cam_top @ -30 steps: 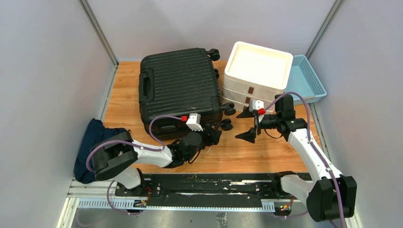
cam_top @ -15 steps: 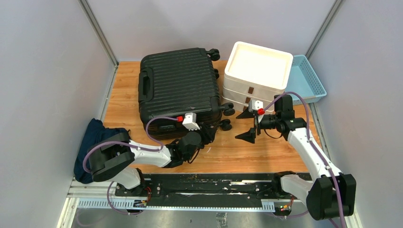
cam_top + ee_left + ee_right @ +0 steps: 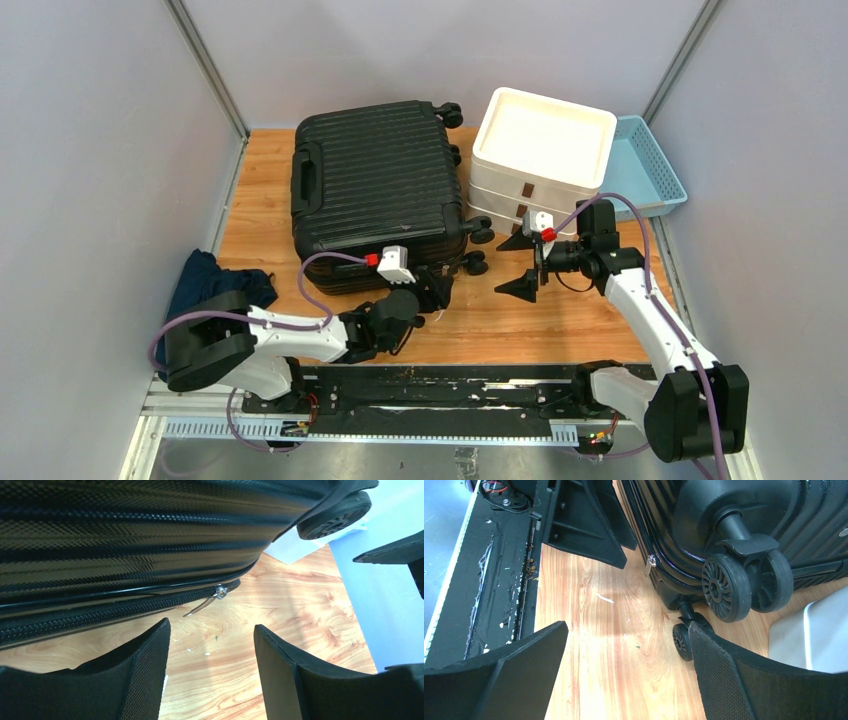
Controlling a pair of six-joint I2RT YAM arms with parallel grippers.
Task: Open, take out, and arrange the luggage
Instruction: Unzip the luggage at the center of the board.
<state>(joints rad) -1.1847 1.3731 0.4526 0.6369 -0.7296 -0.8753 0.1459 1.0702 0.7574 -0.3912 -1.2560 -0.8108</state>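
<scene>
The luggage (image 3: 378, 190), a black ribbed hard-shell suitcase, lies flat and zipped shut on the wooden table, wheels toward the right. My left gripper (image 3: 436, 291) is low at its near right corner. In the left wrist view the gripper (image 3: 212, 626) is open over bare wood, and the silver zipper pull (image 3: 212, 595) hangs just beyond its fingertips, untouched. My right gripper (image 3: 522, 262) hovers wide open to the right of the wheels (image 3: 726, 587), holding nothing. The right wrist view also shows the zipper pull (image 3: 651, 564) at the suitcase corner.
A white stacked drawer unit (image 3: 541, 150) stands right of the suitcase, with a light-blue mesh basket (image 3: 645, 165) to its right. A dark blue cloth (image 3: 205, 290) lies at the table's near left edge. The black base rail (image 3: 440, 385) runs along the front.
My left arm has risen a little and drawn slightly back to the left. Its jaws narrowed, then widened again. The right arm has not moved.
</scene>
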